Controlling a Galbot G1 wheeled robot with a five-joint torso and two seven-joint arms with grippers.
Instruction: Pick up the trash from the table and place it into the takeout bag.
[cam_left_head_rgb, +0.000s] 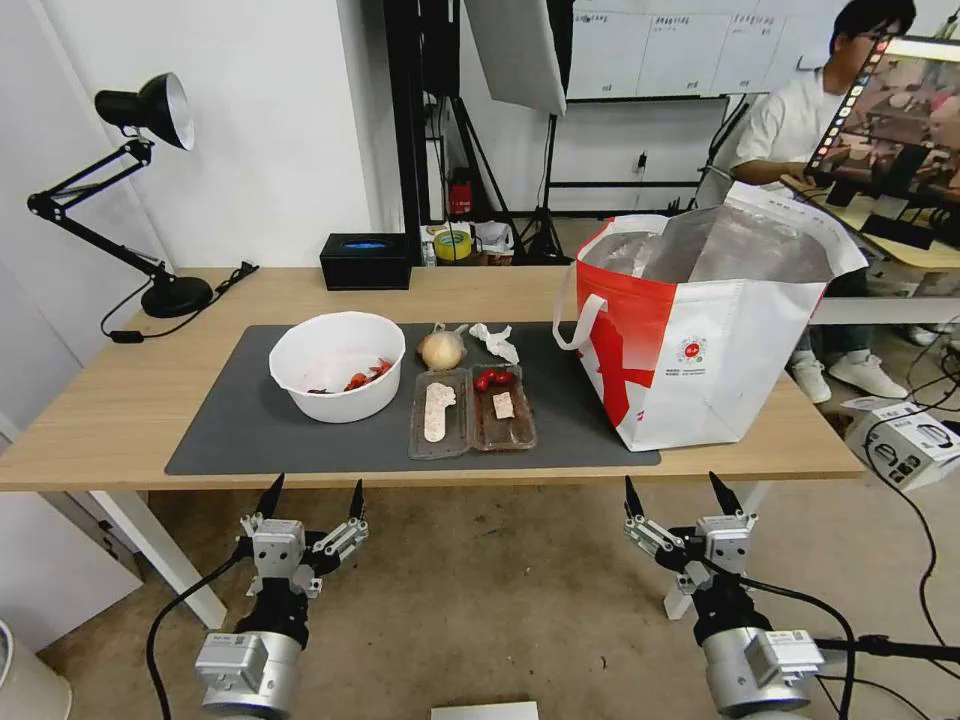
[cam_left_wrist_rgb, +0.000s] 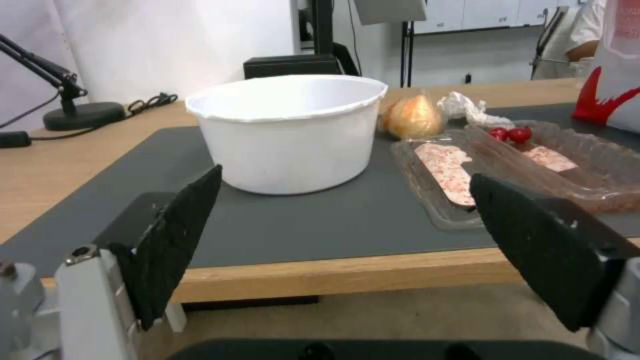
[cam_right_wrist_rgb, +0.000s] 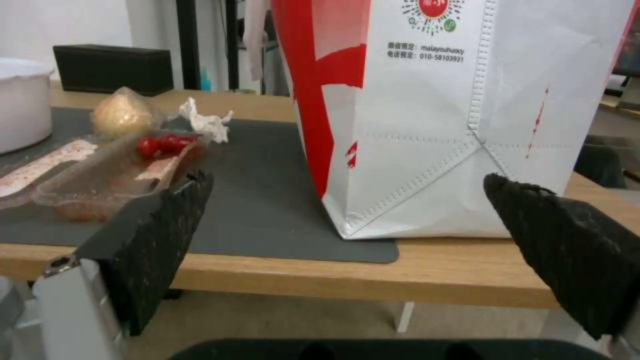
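You see a white bowl (cam_left_head_rgb: 337, 365) with red scraps, a tan ball (cam_left_head_rgb: 441, 350), a white tissue (cam_left_head_rgb: 496, 341), a white-and-red bag (cam_left_head_rgb: 705, 330) lined silver, and a dark grey mat (cam_left_head_rgb: 260, 425).

Both arms hang low in front of the robot, wrists level, reaching forward side by side. The left claw (cam_left_head_rgb: 312, 497) has its two black fingers (cam_left_wrist_rgb: 175, 235) spread wide and holds nothing. The right claw (cam_left_head_rgb: 680, 492) matches it, fingers (cam_right_wrist_rgb: 157, 240) apart and empty.
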